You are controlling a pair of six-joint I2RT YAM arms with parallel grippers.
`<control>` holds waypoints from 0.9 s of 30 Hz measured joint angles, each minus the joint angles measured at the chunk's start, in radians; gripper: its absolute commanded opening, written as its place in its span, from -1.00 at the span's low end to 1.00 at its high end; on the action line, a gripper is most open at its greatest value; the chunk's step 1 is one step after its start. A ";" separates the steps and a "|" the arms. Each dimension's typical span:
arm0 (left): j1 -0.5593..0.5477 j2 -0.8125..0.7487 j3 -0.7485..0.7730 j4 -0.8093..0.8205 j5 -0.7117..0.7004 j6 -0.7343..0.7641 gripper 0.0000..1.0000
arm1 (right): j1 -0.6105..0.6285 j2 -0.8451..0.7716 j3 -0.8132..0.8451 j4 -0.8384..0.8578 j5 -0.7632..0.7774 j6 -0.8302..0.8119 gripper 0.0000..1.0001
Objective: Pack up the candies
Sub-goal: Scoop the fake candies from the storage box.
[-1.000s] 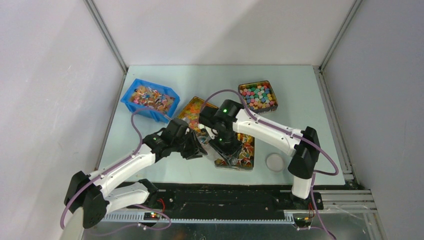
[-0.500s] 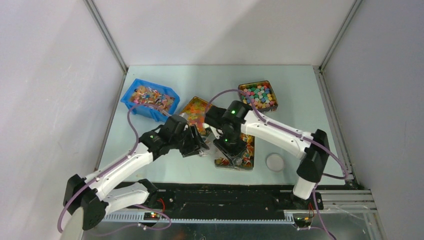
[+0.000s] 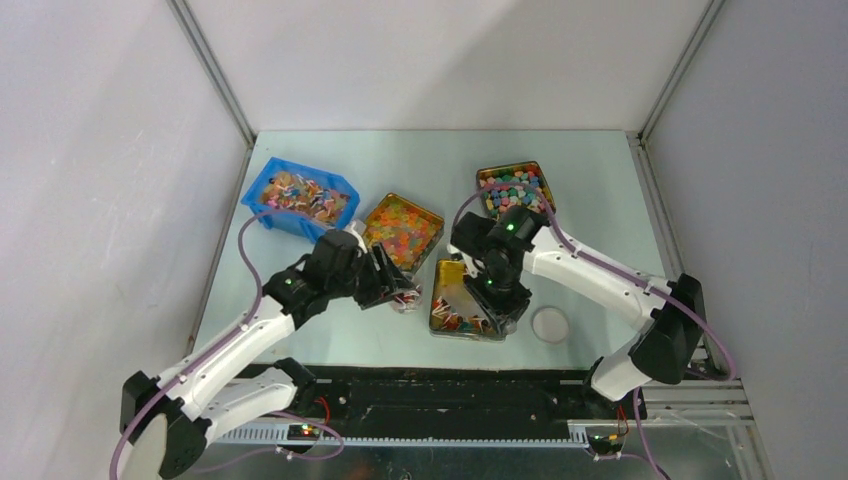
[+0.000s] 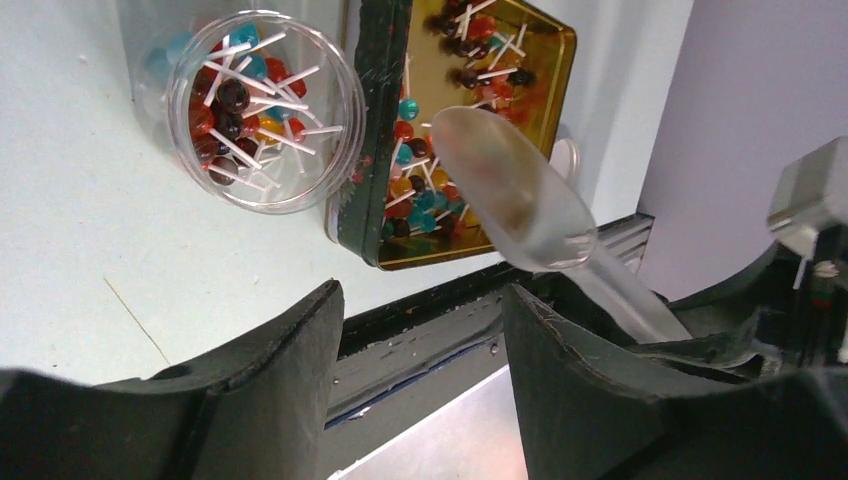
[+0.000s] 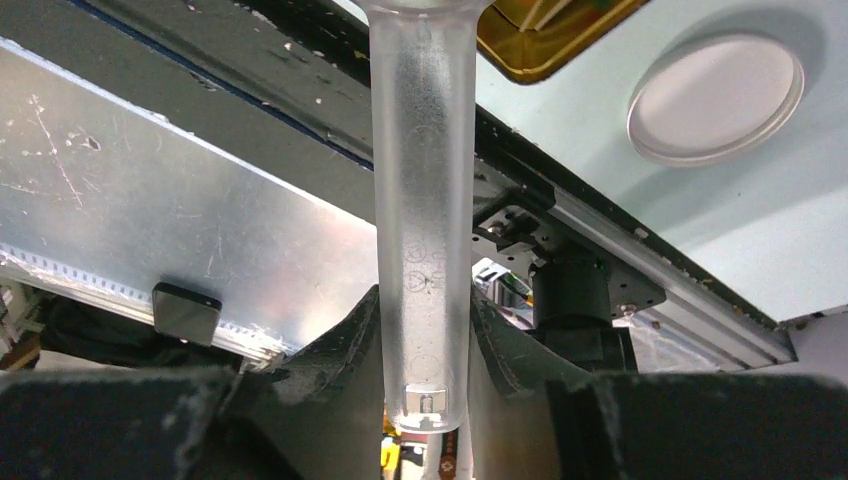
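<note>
The candies (image 4: 245, 100), small red, blue and orange heads on thin white sticks, fill a clear round jar (image 4: 300, 150) that stands on the table. More candies (image 4: 415, 170) lie in a gold tin (image 4: 545, 60) beside it. My left gripper (image 4: 420, 300) is open with nothing between its fingers, just short of the jar (image 3: 405, 297). My right gripper (image 5: 422, 310) is shut on the handle of a clear plastic scoop (image 5: 420, 200). The scoop's bowl (image 4: 510, 190) hangs empty over the gold tin (image 3: 445, 275).
A round white lid (image 3: 550, 323) lies right of the gold tin. A blue bin (image 3: 299, 197) of sweets sits at the back left, a tin of gummies (image 3: 402, 230) in the middle, and a tin of coloured cubes (image 3: 515, 190) at the back right.
My left gripper has opened, let go of the jar and risen a little. My right arm has swung right with the scoop, uncovering the gummy tin.
</note>
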 measured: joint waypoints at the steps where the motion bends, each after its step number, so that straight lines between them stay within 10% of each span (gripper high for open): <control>1: -0.003 0.008 -0.003 0.000 0.002 0.001 0.29 | -0.011 -0.005 -0.008 -0.005 0.000 0.003 -1.00; 27: -0.209 0.512 0.100 0.055 -0.029 0.097 -0.07 | -0.081 0.055 -0.078 -0.097 -0.108 0.006 -1.00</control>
